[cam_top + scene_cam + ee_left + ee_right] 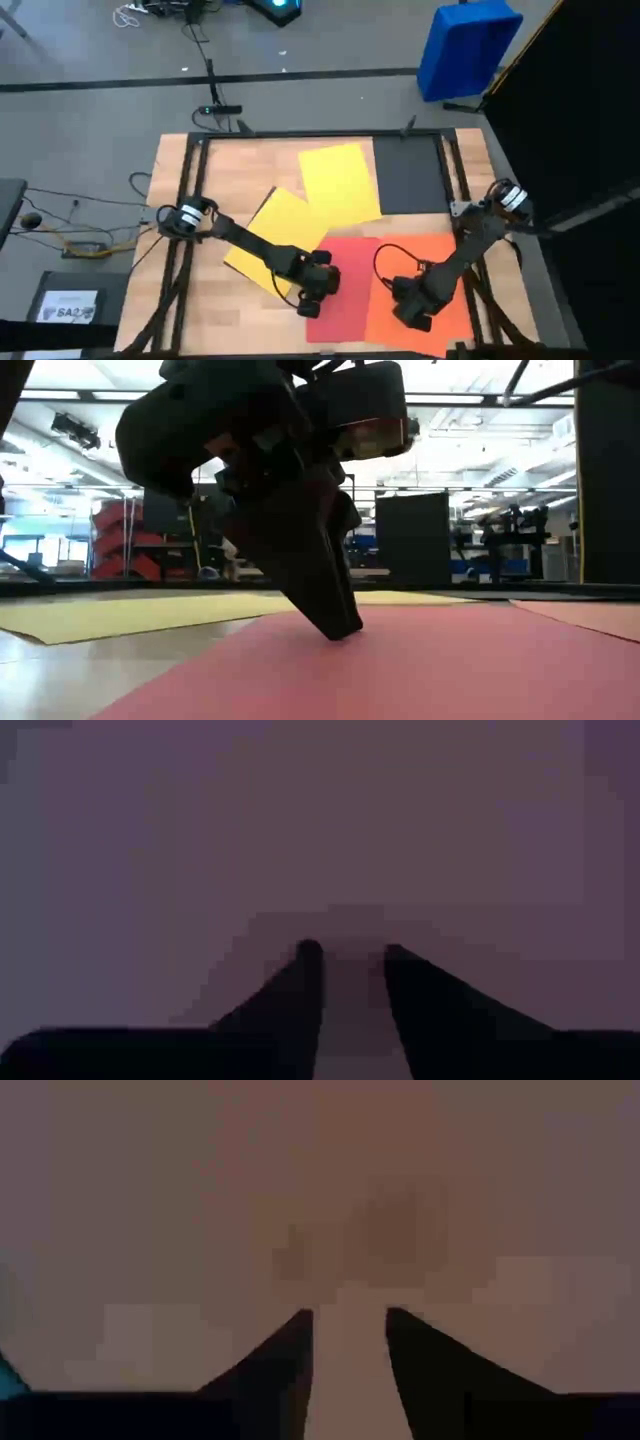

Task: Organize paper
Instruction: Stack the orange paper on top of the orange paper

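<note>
Several sheets of paper lie flat on the wooden table: two overlapping yellow sheets (340, 182) (275, 235), a black sheet (410, 175) at the far right, a red sheet (355, 270) near the front, and an orange sheet (455, 318) to its right. My left gripper (316, 298) slants down onto the red sheet's left part, its fingers a narrow gap apart. My right gripper (412, 312) points down over the orange sheet (350, 1230), also with a narrow gap and nothing between the fingers. My left gripper sets its fingertips (340, 628) on the red sheet's top face (400, 650), near that sheet's left edge. It comes slanting down from the table's left. The sheet lies flat on the table under them. My right gripper: I cannot tell whether it touches the orange sheet.
A black frame (300, 138) runs round the table top. A blue bin (468, 45) stands on the floor beyond the far right corner. A dark box with a white label (68, 305) sits left of the table. Cables (70, 235) trail at the left.
</note>
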